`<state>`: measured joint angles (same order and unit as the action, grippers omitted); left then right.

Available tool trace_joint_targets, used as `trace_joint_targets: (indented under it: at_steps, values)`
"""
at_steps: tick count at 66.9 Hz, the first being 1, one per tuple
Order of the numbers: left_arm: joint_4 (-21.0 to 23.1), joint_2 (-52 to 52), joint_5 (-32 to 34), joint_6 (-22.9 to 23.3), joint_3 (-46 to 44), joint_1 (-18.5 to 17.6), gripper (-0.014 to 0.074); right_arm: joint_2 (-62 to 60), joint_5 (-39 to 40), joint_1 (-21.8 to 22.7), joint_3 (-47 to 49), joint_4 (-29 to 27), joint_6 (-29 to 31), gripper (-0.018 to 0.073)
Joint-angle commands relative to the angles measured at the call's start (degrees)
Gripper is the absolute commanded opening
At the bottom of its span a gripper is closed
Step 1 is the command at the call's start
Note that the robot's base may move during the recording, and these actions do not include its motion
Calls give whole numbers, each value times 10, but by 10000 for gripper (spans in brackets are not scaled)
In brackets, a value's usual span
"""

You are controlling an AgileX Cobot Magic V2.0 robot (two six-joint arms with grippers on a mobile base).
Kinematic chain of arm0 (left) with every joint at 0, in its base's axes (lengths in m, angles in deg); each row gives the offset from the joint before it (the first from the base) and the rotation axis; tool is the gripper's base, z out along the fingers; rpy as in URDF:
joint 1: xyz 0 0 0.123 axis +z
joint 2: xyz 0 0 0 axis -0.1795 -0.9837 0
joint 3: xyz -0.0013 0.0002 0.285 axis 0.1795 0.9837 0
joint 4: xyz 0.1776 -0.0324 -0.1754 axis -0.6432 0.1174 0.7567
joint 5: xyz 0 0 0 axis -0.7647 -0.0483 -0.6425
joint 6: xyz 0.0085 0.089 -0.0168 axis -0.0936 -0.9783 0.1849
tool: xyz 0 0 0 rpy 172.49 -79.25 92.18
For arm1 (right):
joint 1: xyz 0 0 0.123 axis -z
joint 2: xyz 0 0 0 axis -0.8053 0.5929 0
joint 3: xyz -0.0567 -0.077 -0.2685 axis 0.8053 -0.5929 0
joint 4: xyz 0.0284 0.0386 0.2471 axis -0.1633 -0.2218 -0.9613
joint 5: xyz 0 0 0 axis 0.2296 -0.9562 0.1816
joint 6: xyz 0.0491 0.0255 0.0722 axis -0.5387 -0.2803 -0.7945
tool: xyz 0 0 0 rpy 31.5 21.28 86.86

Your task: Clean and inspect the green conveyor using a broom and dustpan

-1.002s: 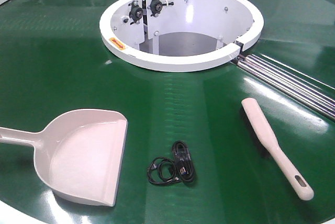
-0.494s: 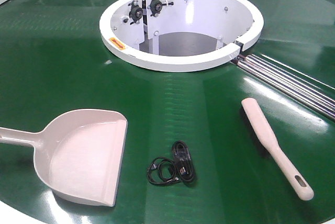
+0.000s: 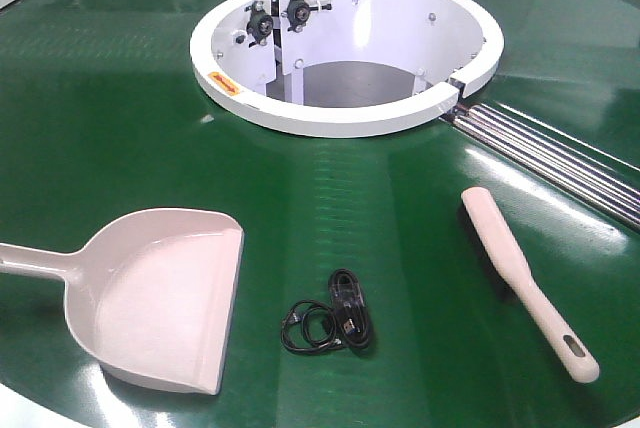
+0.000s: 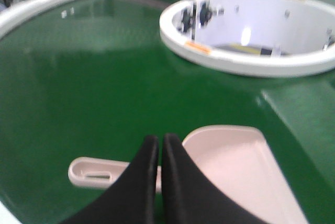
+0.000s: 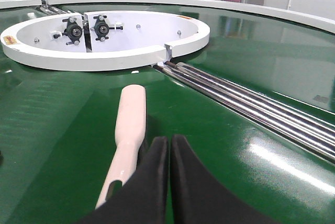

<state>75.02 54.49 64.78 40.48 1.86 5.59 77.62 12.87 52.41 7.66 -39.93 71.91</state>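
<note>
1. On the front camera I see the green conveyor (image 3: 120, 128) filling the frame. It is a glossy dark-green belt curving around the white ring housing (image 3: 340, 120) at top centre.
2. The dustpan (image 3: 165, 293) lies flat on the belt at lower left. Its open mouth faces right and its handle runs off the left edge of the frame.
3. The broom (image 3: 510, 263) lies on the belt at lower right, well apart from the dustpan. It sits on a diagonal, head up-left toward the housing and slotted handle end down-right. Dark bristles show along its left edge.
4. Between the two, nearer the dustpan's mouth, a coiled black cable (image 3: 335, 320) rests on the belt and touches neither.
5. The steel rollers (image 3: 545, 153) run diagonally from the housing's right side toward the right edge, passing above the broom's head.
6. On the left wrist camera, the left gripper (image 4: 159, 145) has its two black fingers brought together with only a thin slit between them and nothing held. They sit in front of the dustpan's handle near where it meets the pan, and the slotted handle end shows to their left. The view is blurred, so I cannot tell whether the tips touch the handle.
7. On the right wrist camera, the right gripper (image 5: 168, 143) is likewise closed to a hairline gap, gripping nothing. The broom lies just left of the fingers, head pointing at the housing. I cannot tell whether they touch it.
</note>
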Motion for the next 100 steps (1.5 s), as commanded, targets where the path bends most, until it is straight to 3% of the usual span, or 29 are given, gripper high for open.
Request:
trace_joint_targets:
  at_steps: [1, 37, 47, 62, 68, 82, 92, 100]
  values:
    - [5, -31, 35, 2, -20, -2, -8, -10, 42, 2, -13, 5, 2, -9]
    - [5, -64, 38, 6, -20, -2, 33, -10, 42, 2, -13, 5, 2, -9]
    - [5, -64, 38, 4, -20, -2, 159, -10, 42, 2, -13, 5, 2, -9]
    - [5, -64, 39, 4, -20, -2, 454, -10, 42, 2, -13, 5, 2, -9]
    - [5, -64, 47, 4, -20, -2, 506, -10, 42, 2, -13, 5, 2, -9]
    - [61, -64, 37, 1, -31, -2, 498, -10, 42, 2, -13, 5, 2, -9]
    - [62, -94, -22, -1, -112, -2, 485, -10, 42, 2, -13, 5, 2, -9]
    - [60, -146, -77, -30, -189, -2, 485, -10, 42, 2, -13, 5, 2, -9]
